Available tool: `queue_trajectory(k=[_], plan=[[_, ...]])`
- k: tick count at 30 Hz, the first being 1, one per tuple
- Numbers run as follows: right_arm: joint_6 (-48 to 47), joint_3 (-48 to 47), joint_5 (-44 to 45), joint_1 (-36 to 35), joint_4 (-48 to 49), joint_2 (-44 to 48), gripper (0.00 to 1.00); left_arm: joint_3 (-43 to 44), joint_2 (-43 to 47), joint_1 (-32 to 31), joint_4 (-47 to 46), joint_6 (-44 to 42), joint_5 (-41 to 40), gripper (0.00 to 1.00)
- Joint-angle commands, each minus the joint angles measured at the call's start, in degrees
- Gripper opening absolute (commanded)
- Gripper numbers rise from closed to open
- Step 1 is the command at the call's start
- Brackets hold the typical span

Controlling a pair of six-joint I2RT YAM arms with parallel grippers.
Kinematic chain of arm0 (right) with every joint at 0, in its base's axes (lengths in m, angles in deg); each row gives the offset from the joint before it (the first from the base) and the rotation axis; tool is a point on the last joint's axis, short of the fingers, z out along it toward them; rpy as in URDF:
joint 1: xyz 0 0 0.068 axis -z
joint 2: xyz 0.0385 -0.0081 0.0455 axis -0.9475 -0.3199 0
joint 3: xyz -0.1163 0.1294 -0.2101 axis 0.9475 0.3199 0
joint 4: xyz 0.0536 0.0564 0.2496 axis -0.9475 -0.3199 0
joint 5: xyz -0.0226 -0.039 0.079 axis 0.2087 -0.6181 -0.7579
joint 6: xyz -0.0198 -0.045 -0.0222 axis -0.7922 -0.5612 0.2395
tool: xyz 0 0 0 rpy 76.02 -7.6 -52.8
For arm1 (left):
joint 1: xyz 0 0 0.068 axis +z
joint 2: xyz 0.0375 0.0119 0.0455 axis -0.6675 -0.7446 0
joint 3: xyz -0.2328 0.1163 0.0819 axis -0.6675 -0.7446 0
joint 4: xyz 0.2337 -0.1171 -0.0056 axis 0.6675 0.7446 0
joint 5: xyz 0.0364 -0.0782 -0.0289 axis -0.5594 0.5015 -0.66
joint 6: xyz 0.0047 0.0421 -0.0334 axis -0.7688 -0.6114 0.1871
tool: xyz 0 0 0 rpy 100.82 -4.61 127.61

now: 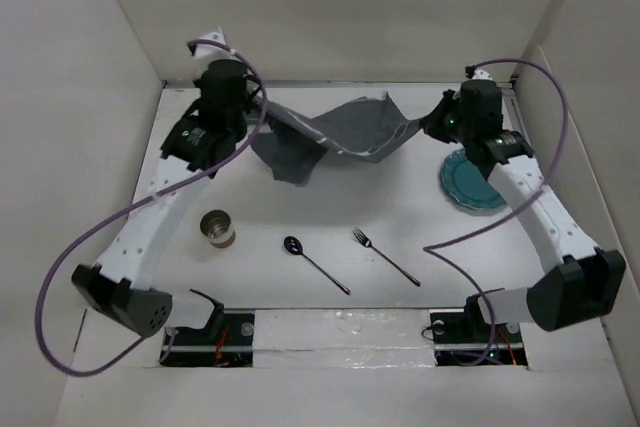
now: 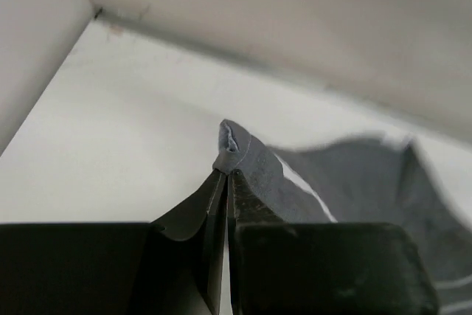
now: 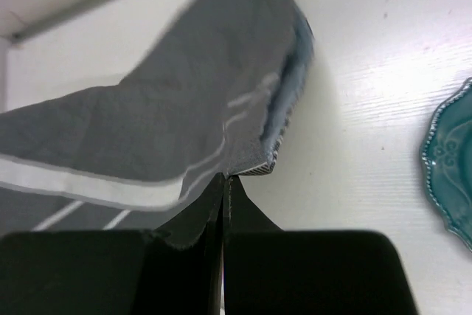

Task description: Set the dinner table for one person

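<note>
Dinner table (image 1: 330, 209): fixed, stiff, flat white surface under everything; nothing here for you to grip.
Placemat (image 1: 335, 132): light, limp cloth, lifted at the far side, sagging between its held corners.
Left gripper (image 2: 225, 173): pinched together on one corner.
Right gripper (image 3: 223, 176): clamped on the opposite corner edge; corners suit you best.

I can't read any words, numbers or signs in my three views. The tin (image 1: 217, 228) at eight o'clock on the dinner table (image 1: 400, 207) looks too small to tell.
</note>
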Motion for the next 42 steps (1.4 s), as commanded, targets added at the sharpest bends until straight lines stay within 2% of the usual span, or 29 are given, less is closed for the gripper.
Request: queue_trajectory(k=[1,4,8,10,11,13,15,16,20,23,24,26,29,31,34,35,37,38,40,41,42], plan=[[-1.43,-8.51,2.3,0.42,-3.46,7.3,0.0,6.25,5.43,0.89,-1.23,2.97,1.44,0.0],[-1.78,-16.31,2.92,0.42,-7.25,10.12,0.0,8.63,7.63,1.43,-4.04,4.29,1.88,0.0],[-2.57,-24.86,3.62,0.42,-9.27,9.42,0.0,8.99,7.56,1.43,-9.14,5.25,0.91,0.0],[-3.1,-26.63,4.06,0.42,-8.75,6.27,0.0,8.2,5.29,1.43,-11.69,5.95,0.56,0.0],[-3.19,-28.11,3.1,1.29,-8.23,4.78,0.0,8.28,4.14,3.78,-11.96,6.92,1.95,0.0],[-3.28,-29.87,2.22,2.35,-4.56,-1.26,0.0,8.46,-0.93,8.95,-13.36,10.42,10.19,0.0],[-3.45,-30.93,2.04,2.36,-4.09,-3.31,0.0,9.16,-2.8,9.68,-13.11,11.14,11.79,0.0],[-3.54,-32.59,1.69,2.97,-4.0,-8.11,0.0,10.47,-5.95,10.3,-12.84,11.41,12.33,0.0],[-3.72,-42.44,1.77,2.97,-5.4,-19.13,0.0,20.9,-12.47,11.8,-11.96,12.72,14.62,0.0],[-3.28,-53.85,0.81,4.02,-8.99,-26.93,0.0,30.13,-17.22,13.2,-9.95,13.6,16.47,0.0],[-2.76,-60.49,0.37,4.55,-9.97,-28.53,0.0,31.91,-18.71,13.81,-9.68,13.95,16.64,0.0],[-2.4,-66.68,-0.68,4.55,-12.34,-32.04,0.0,35.6,-19.52,14.6,-9.67,14.74,17.95,0.0],[-2.14,-73.48,-2.51,5.08,-13.32,-33.21,0.0,34.75,-18.47,16.8,-11.16,16.41,20.33,0.0],[-2.22,-70.26,-3.49,5.08,-12.1,-31.28,0.0,31.59,-15.75,18.99,-12.83,17.81,22.87,0.0],[-2.05,-60.16,-5.25,5.61,-7.19,-26.19,0.0,19.75,-10.48,21.55,-18.54,20.28,27.62,0.0],[-2.05,-52.46,-5.6,5.61,-5.95,-24.96,0.0,12.4,-9.25,22.95,-21.34,20.81,28.24,0.0],[-2.05,-44.95,-6.39,5.61,-3.4,-21.89,0.0,4.55,-5.12,24.71,-24.43,22.03,31.84,0.0],[-2.05,-37.43,-7.01,5.61,-2.26,-20.91,0.0,-2.98,-4.15,26.54,-27.31,23.35,35.42,0.0],[-1.96,-29.4,-7.97,5.61,1.34,-17.67,0.0,-10.57,-0.54,27.79,-29.79,24.5,37.99,0.0],[-1.96,-25.62,-8.15,5.61,2.67,-16.52,0.0,-17.4,0.34,27.79,-32.15,25.03,39.74,0.0],[-1.79,-18.45,-8.07,6.13,3.81,-15.73,0.0,-20.43,2.0,27.79,-33.13,25.03,40.28,0.0]])
